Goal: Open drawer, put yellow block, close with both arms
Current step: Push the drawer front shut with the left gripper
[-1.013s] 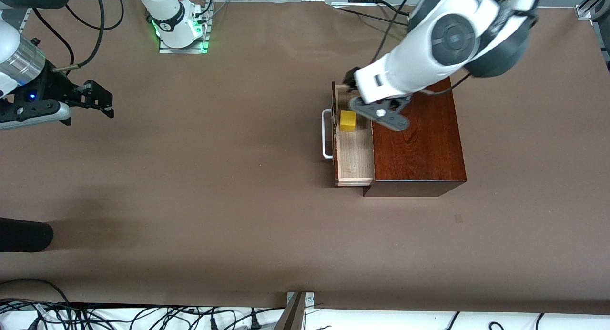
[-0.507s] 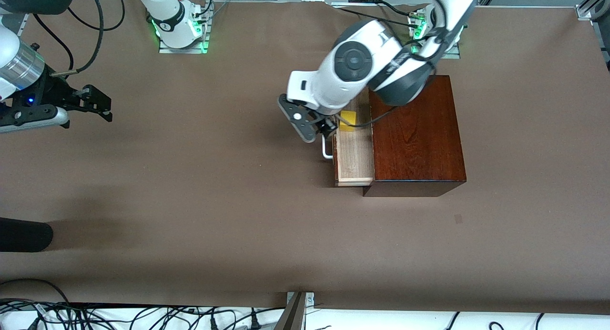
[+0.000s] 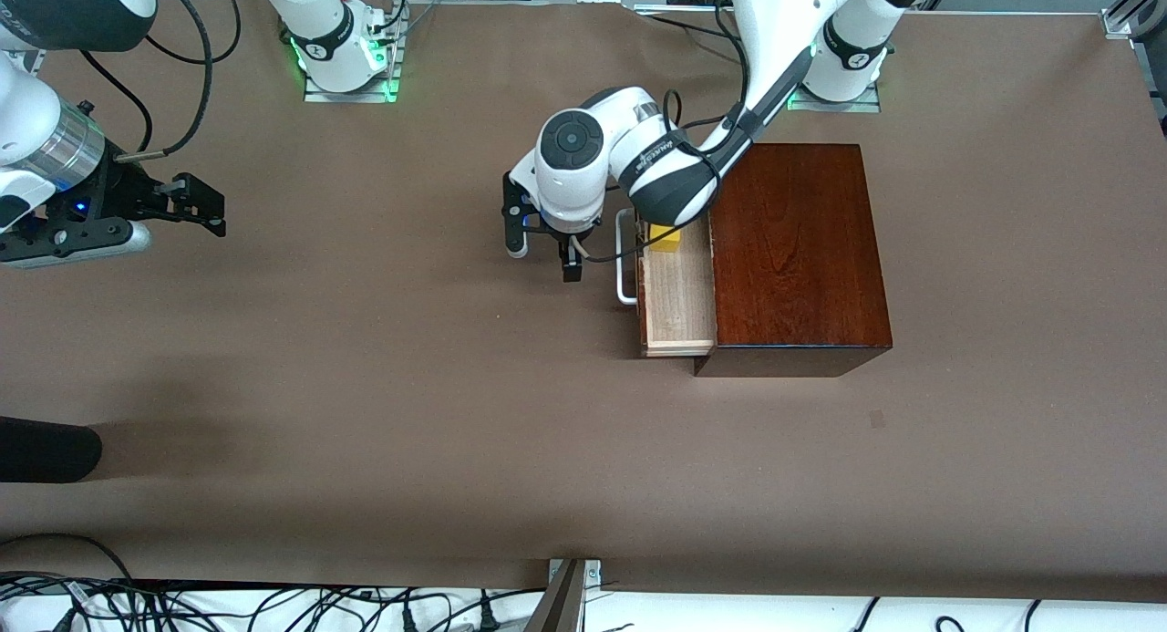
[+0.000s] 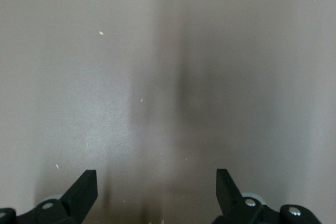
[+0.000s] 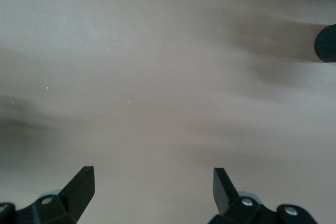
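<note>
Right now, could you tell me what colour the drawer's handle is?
White: the handle on the drawer shows best in the front view.

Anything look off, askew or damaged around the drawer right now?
Nothing stands out. The drawer is open and square to its box, with the yellow block inside. The left gripper hangs open over the table beside the handle; the right gripper waits open.

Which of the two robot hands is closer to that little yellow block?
The left gripper: it hangs open over bare table just outside the drawer holding the yellow block. The right gripper waits open at the right arm's end.
</note>
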